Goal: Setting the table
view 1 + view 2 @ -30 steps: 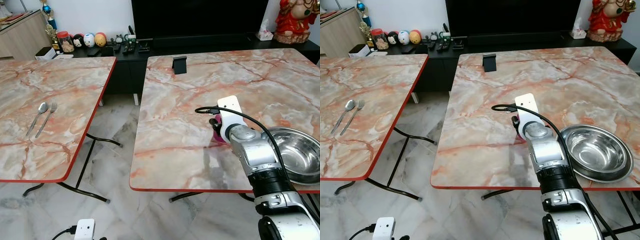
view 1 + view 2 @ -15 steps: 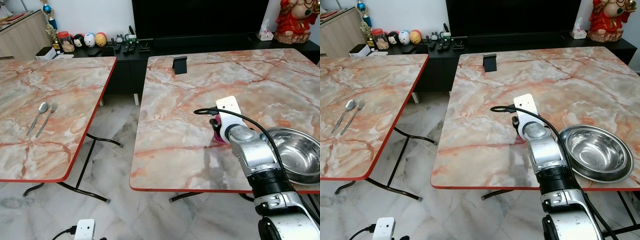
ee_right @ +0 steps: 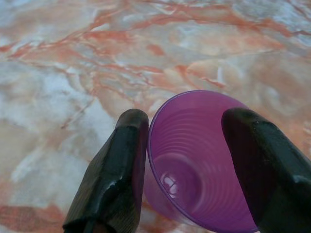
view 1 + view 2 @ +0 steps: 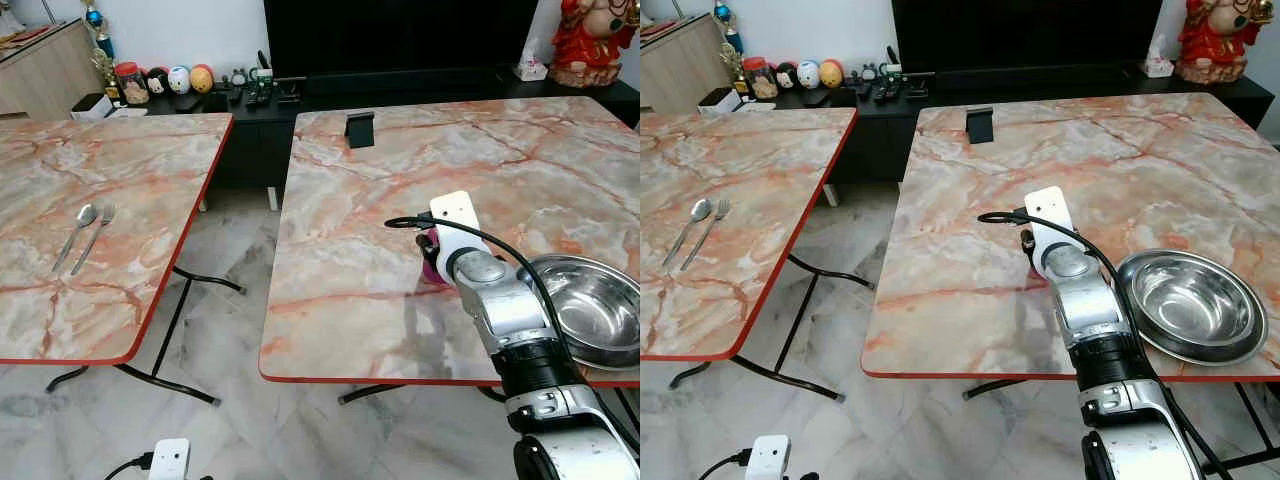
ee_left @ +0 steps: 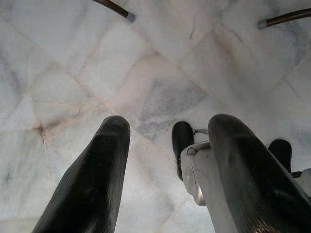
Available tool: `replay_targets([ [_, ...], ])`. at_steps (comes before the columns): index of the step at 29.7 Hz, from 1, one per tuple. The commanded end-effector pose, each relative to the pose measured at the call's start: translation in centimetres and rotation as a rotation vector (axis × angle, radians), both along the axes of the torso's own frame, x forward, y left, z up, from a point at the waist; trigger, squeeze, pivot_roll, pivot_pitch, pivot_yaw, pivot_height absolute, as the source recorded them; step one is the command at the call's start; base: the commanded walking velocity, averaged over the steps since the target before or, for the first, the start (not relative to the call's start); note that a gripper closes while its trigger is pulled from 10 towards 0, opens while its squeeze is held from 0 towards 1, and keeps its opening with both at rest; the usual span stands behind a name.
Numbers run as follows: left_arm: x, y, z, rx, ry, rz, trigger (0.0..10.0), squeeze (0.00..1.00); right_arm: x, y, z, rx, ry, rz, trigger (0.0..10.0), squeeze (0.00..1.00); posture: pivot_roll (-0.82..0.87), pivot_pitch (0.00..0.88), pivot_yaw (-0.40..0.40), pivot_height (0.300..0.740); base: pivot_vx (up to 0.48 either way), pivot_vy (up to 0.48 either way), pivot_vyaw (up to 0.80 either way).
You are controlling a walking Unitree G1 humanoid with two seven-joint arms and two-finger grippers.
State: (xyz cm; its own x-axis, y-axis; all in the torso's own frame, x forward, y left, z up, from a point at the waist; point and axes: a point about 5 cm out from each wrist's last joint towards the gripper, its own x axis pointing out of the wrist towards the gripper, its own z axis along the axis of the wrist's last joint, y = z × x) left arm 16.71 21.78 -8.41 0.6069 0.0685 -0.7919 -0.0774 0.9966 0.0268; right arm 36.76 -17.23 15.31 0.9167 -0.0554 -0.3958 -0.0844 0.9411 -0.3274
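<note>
Two marble tabletops side by side: right tabletop (image 4: 380, 180) in front of the robot, left tabletop (image 4: 130, 170) across a gap of tiled floor (image 4: 230, 330). Behind them a dark TV unit (image 4: 400, 40) with a low shelf of small figurines and a jar (image 4: 131, 84); red statue (image 4: 592, 35) at far right.

Right arm (image 4: 510, 330) reaches over the right tabletop's near half. Steel bowl (image 4: 1195, 303) sits near that tabletop's front right edge, just beside the arm. Black stand (image 4: 359, 129) sits upright near the far edge.

Right hand (image 3: 187, 165) is around a purple cup (image 3: 199, 160): cup upright on the tabletop, mouth open and empty, one finger (image 3: 114, 170) against the rim, the other on the opposite side, grasping it. From the head views the cup (image 4: 432, 262) peeks out pink under the wrist, left of the bowl.

Spoon (image 4: 78, 231) and fork (image 4: 95, 235) lie side by side, parallel, on the left tabletop, well apart from the cup.

Left hand (image 5: 167, 170) hangs idle over the floor, fingers spread, released, holding nothing; robot's foot below it.
</note>
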Motion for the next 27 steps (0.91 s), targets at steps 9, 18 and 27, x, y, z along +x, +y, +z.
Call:
replay_targets([
  [9,-0.4,0.4,-0.1,0.006,0.016,0.018,10.0,0.00,0.0,1.0,-0.5,0.067,0.005,0.019,10.0,0.00,-0.14,0.000,0.080,0.740,0.000,0.000,0.00],
  [18,-0.3,0.4,-0.1,0.006,0.014,0.020,10.0,0.00,0.1,1.0,0.2,0.089,-0.037,0.016,10.0,1.00,-0.14,0.000,0.081,0.740,0.000,0.000,0.00],
  [27,-0.3,0.4,-0.1,0.006,0.013,0.021,10.0,0.00,0.5,1.6,1.5,0.128,-0.133,0.025,10.0,0.00,-0.14,0.000,0.082,0.740,0.000,0.000,0.00],
])
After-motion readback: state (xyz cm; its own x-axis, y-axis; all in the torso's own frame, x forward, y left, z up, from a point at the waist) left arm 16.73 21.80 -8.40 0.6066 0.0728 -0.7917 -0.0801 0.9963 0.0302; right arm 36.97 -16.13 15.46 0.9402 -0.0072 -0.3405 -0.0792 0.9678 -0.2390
